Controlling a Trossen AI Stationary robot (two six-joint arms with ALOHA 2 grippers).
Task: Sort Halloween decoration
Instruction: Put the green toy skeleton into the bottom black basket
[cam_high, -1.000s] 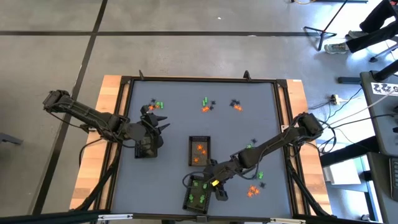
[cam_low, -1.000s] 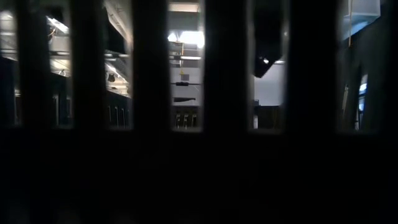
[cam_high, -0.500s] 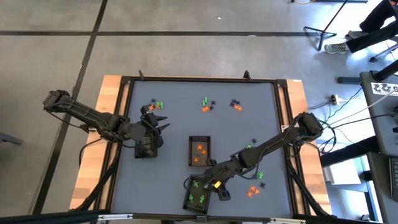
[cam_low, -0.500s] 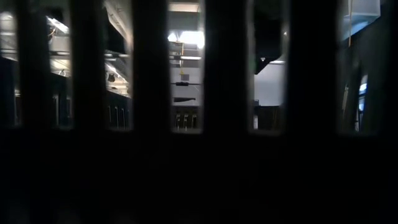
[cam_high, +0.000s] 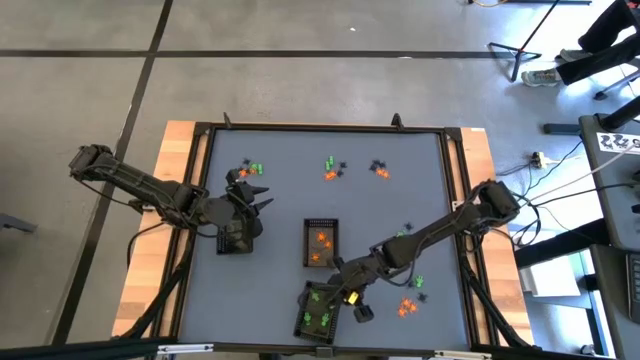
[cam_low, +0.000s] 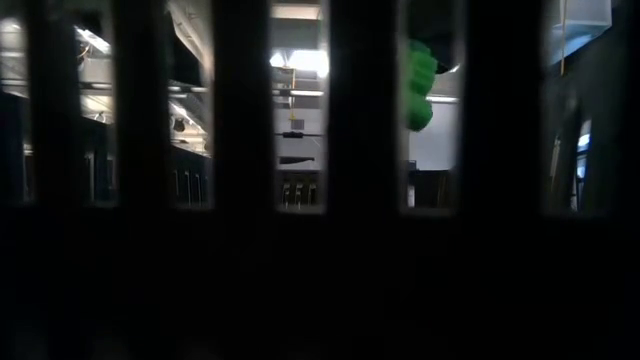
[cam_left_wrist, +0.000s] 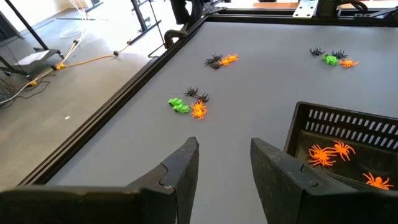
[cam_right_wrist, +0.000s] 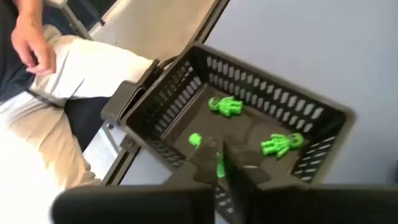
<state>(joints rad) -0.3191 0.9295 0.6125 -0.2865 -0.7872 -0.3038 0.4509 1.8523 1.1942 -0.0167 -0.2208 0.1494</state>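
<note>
I have a green trinket (cam_right_wrist: 218, 163) pinched between my right fingers (cam_right_wrist: 222, 163); they are closed on it, a sliver of green showing in the seam; it runs lengthwise along the fingers. Straight below and just ahead of the tips lies the green tray (cam_right_wrist: 261, 118), three green figures (cam_right_wrist: 226, 106) on its floor; so the drop is downward, no sideways travel needed, I judge. From above, the right gripper (cam_high: 322, 296) sits over that tray (cam_high: 317, 312) at the near edge of the desk (cam_high: 280, 200).

Beside it, farther in, is the orange tray (cam_high: 320, 243) with orange spiders (cam_left_wrist: 328, 153); loose mixed clusters (cam_high: 332, 168) lie well beyond my right fingers, and another small lot (cam_high: 409, 304) sits off to the outer side of the right arm.

My left fingers (cam_left_wrist: 224, 165) stand apart, holding nothing, over the third tray (cam_high: 235, 238); a green-orange-black clump (cam_left_wrist: 189, 104) lies ahead of them, nearer this arm than the right.

A seated person (cam_right_wrist: 43, 93) shows past the desk's edge.
</note>
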